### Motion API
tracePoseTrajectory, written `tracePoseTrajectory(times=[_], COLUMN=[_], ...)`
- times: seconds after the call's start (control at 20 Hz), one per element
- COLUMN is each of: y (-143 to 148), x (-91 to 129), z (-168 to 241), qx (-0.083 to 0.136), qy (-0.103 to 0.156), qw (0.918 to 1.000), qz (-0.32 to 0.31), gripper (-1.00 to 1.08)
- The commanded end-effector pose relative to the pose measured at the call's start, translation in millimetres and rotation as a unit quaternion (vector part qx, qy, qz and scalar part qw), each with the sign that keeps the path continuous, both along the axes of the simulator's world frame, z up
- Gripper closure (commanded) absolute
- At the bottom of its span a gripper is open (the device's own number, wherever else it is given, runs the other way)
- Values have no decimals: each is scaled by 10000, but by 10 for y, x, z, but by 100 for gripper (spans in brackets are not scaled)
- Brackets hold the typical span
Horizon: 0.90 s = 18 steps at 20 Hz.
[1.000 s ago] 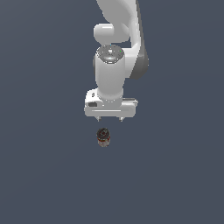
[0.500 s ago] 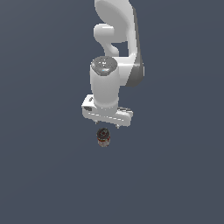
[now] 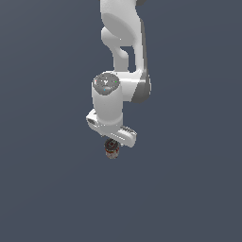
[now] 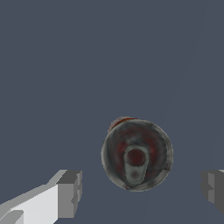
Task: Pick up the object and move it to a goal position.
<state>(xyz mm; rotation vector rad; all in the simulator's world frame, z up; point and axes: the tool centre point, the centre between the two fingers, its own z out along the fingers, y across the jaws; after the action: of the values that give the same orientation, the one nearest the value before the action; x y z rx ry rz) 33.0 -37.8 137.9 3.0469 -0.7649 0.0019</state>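
No text, number or brand can be read on anything here.

You look straight down on the can's (image 4: 137, 154) dark top, between the tool's (image 4: 142, 192) spread fingers (image 4: 70, 193), touching neither.

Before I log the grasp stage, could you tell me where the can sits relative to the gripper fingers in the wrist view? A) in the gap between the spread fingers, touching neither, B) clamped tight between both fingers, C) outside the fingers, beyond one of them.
A: the can lies between the fingers of the open gripper, with bare floor showing on both sides.
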Motion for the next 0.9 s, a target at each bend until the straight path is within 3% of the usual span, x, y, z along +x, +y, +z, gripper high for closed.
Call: tracePoseTrajectory(times=[0.0,0.55,0.85], y=[-26,-58,-61], x=[17,33,26], z=[-45,-117,-348], qx=[2,2,2], qy=[1,7,7], qw=[9998,9990,9989], qz=[-215,-458,-472], gripper=[-92,-92,-92])
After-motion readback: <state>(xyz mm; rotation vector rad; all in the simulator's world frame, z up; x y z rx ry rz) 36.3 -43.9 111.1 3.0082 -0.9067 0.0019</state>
